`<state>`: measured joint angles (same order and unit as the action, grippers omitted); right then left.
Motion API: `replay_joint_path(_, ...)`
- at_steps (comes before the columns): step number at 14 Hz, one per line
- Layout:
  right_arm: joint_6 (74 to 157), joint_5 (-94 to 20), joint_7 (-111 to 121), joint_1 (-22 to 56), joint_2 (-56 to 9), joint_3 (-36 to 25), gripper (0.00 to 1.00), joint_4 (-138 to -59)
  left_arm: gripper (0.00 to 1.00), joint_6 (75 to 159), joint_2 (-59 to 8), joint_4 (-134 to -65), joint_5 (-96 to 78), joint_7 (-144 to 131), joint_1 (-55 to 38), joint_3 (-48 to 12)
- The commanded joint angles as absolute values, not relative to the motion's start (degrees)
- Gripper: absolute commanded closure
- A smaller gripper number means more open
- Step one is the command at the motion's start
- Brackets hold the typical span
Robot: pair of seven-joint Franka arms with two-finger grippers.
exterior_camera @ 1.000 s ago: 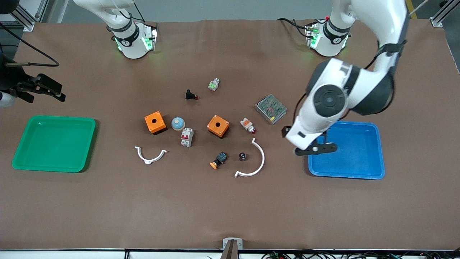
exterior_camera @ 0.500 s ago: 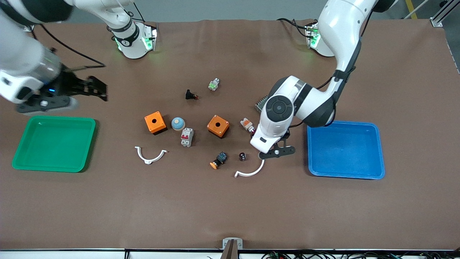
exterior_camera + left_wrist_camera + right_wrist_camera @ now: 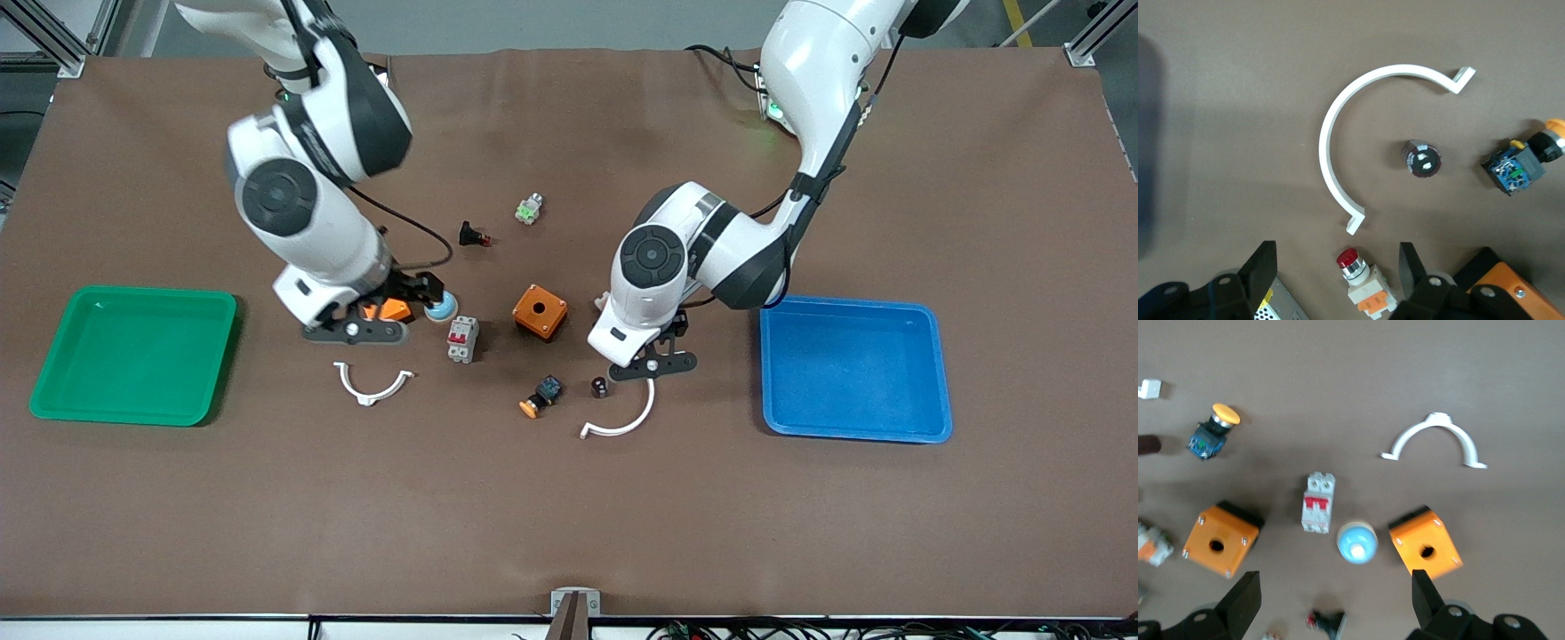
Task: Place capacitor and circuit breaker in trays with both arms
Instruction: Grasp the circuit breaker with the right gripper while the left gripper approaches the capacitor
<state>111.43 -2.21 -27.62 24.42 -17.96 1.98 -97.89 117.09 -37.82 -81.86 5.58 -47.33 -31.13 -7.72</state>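
The capacitor, a tiny dark cylinder, stands inside the curve of a white clip; it also shows in the left wrist view. The circuit breaker, white with red levers, lies beside a blue dome; it also shows in the right wrist view. My left gripper is open and empty in the air over the white-and-orange switch, beside the capacitor. My right gripper is open and empty over the orange box and blue dome, beside the circuit breaker.
A green tray sits at the right arm's end, a blue tray at the left arm's end. Around lie a second orange box, two white curved clips, an orange-capped switch and a black push-button.
My right arm has swung from over the green tray's end to over the orange box by the circuit breaker. My left arm has shifted a little toward the capacitor.
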Motion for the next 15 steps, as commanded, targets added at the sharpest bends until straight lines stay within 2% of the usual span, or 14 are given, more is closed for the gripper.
replay_joint_path(1,117.4,-1.85,-28.83,25.05,-20.9,1.49,0.0,-100.54,0.18,117.68,-37.53,-81.56,6.15,-47.47,-31.73,-7.38)
replay_joint_path(7,122.95,-2.28,-29.09,26.01,-27.85,1.49,0.0,-100.55,0.17,118.83,-37.35,-81.74,6.42,-44.22,-30.76,-7.38)
replay_joint_path(15,125.94,-2.55,-34.54,28.3,-32.17,1.58,0.0,-100.55,0.17,118.74,-37.0,-82.0,6.33,-43.68,-30.59,-7.21)
